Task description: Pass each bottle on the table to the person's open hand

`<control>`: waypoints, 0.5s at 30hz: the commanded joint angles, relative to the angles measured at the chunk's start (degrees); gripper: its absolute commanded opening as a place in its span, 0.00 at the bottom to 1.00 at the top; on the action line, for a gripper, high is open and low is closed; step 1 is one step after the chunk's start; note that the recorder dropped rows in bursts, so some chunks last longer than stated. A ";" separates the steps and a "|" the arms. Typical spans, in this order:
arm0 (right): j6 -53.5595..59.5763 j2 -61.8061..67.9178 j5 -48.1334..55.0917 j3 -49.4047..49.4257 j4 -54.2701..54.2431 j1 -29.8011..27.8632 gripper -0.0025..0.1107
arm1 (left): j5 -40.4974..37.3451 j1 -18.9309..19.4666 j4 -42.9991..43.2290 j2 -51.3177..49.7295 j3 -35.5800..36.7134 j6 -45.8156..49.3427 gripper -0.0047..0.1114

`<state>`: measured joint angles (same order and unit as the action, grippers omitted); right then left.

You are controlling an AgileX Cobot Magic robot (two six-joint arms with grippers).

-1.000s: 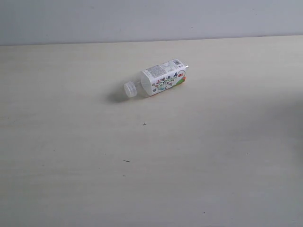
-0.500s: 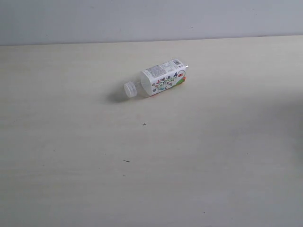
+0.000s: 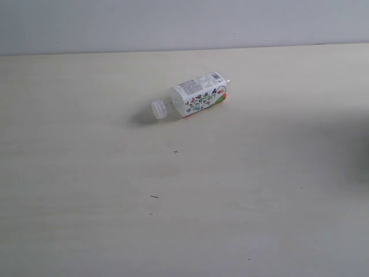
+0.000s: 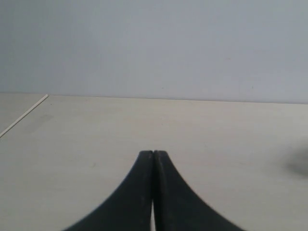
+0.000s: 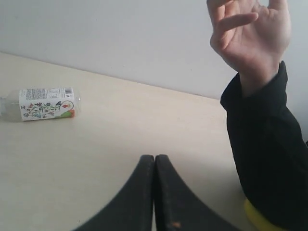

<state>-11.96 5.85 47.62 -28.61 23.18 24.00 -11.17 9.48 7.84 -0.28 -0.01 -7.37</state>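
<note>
Pale beige wood-grain table (image 3: 86, 231) fills exterior view, grey wall (image 3: 173, 23) along top edge. White-capped squarish bottle (image 3: 196, 98) lies on side just above frame centre, cap toward left, nothing touching it. Person's open hand (image 5: 250, 33) raised above table, fingers loosely curled, black sleeve (image 5: 264, 154) on wrist, well apart from bottle. Both pincers empty: left gripper (image 4: 153, 155) pressed fully together, right gripper (image 5: 154, 159) likewise, over bare table.

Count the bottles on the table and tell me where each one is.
1. The white-capped bottle with a white printed label lies on its side on the table, toward the far edge. Others may be out of view.
</note>
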 commanded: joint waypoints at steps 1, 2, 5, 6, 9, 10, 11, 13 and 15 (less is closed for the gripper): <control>-0.26 1.57 -0.98 0.33 0.99 -0.33 0.02 | -0.21 -0.22 -0.51 0.28 0.01 0.06 0.04; -0.26 1.51 -1.84 1.04 1.49 -0.33 0.02 | -0.21 -0.22 -0.51 0.28 0.01 0.06 0.04; -2.67 -1.38 -11.76 5.05 1.11 -0.33 0.02 | -0.21 -0.22 -0.51 0.28 0.01 0.06 0.04; -2.78 -2.25 -15.00 6.27 0.82 -0.33 0.02 | -0.21 -0.22 -0.51 0.28 0.01 0.06 0.04; -2.78 -4.23 -21.53 10.04 0.85 -0.33 0.02 | -0.21 -0.22 -0.51 0.28 0.01 0.06 0.04; -2.78 -4.89 -22.85 11.10 0.85 -0.33 0.02 | -0.21 -0.22 -0.51 0.28 0.01 0.06 0.04; -2.78 -5.59 -23.90 12.45 0.85 -0.33 0.02 | -0.21 -0.22 -0.51 0.28 0.01 0.06 0.04; -2.78 -5.85 -25.05 15.44 0.85 -0.33 0.02 | -0.21 -0.22 -0.51 0.28 0.01 0.06 0.04; -2.78 -5.85 -25.32 18.58 0.85 -0.33 0.02 | -0.21 -0.22 -0.51 0.28 0.01 0.06 0.04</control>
<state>-14.58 0.31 24.22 -13.81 23.84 24.00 -11.17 9.48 7.84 -0.28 -0.01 -7.37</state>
